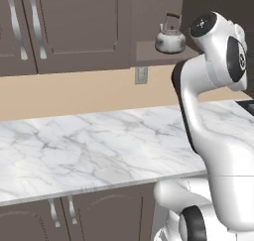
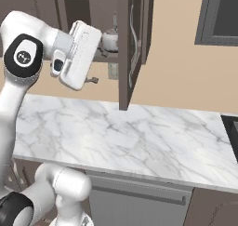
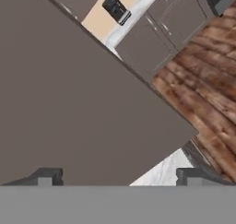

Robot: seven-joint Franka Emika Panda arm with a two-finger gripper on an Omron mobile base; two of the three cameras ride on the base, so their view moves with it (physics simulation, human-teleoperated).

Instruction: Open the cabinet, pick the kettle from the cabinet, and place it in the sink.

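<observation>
Kettle sits inside open cabinet; arm is raised beside it, gripper spread wide, holding nothing.

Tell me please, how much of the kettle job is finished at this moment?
Done: the cabinet door stands swung open. In hand: nothing is gripped; the claw is open beside the brown door panel, and the kettle sits on its shelf. Left: grasp the kettle, carry it to the sink, and set it inside.
</observation>
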